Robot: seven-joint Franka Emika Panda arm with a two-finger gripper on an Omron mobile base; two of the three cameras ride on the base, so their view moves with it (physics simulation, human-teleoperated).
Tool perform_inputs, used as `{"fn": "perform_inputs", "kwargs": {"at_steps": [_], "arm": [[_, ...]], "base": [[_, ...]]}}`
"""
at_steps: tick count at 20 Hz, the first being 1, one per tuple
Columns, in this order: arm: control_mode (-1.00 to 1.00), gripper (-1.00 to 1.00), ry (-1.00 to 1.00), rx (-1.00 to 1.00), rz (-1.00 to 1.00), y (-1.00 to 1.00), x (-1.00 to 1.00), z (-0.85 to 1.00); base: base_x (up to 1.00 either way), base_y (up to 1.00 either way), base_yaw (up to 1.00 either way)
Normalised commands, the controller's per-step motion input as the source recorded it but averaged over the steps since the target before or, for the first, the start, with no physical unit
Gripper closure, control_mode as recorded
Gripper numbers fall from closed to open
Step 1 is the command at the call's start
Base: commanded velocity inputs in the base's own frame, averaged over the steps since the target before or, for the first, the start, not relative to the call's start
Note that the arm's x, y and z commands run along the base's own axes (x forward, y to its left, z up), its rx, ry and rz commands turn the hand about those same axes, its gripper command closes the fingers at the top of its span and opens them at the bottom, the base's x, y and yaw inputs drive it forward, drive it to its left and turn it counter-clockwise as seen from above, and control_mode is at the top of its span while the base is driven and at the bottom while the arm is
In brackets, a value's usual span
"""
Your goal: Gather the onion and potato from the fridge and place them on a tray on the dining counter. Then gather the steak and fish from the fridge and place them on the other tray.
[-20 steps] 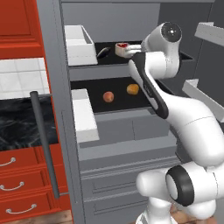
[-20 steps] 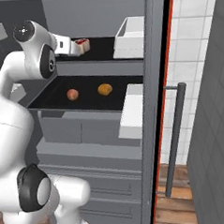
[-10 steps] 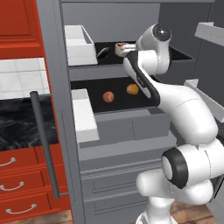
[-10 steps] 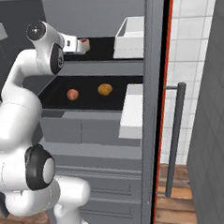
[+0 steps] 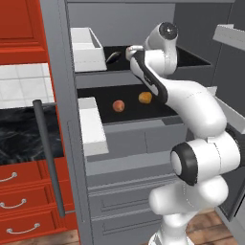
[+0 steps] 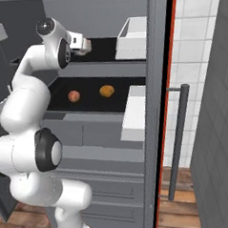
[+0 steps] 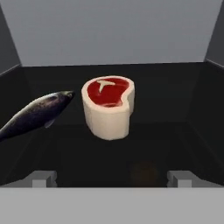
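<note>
The fridge (image 5: 124,139) stands open with my arm reaching into its upper black shelf. In the hand view a raw red steak (image 7: 108,107) with a white rim sits straight ahead, and a dark silvery fish (image 7: 37,114) lies to its left. My gripper (image 7: 112,177) is open, short of both and touching neither. From the base views the hand (image 5: 130,51) (image 6: 82,44) hovers at the shelf's front, beside the fish (image 5: 114,57). One shelf lower lie a reddish onion (image 5: 118,105) (image 6: 73,96) and an orange-brown potato (image 5: 145,97) (image 6: 107,91). The tray and the dining counter are out of view.
White door bins (image 5: 86,48) (image 6: 135,112) hang on the open fridge door, whose bar handle (image 5: 48,162) (image 6: 177,140) sticks out. Red cabinets and drawers (image 5: 19,206) and a black veined countertop (image 5: 19,134) flank the fridge. A white tiled wall (image 6: 198,58) stands on the other side.
The arm's upper joints have swung toward the fridge's upper shelf, carrying the hand in over its front edge. The gripper has stayed open. Onion and potato have not moved.
</note>
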Motion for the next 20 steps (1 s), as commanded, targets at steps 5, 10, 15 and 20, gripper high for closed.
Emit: {"fn": "perform_inputs", "kwargs": {"at_steps": [5,10,15,20], "arm": [[-1.00,-1.00,0.03,0.00,0.00,0.01,0.39,0.00],[-1.00,-1.00,0.02,0.00,0.00,0.09,0.39,-0.05],[-1.00,-1.00,0.00,-0.01,0.00,0.09,0.30,-0.12],[-1.00,-1.00,0.00,0.00,0.00,0.01,0.16,-0.06]], "base": [[0.00,0.00,0.00],[0.00,0.00,0.00],[0.00,0.00,0.00],[0.00,0.00,0.00]]}}
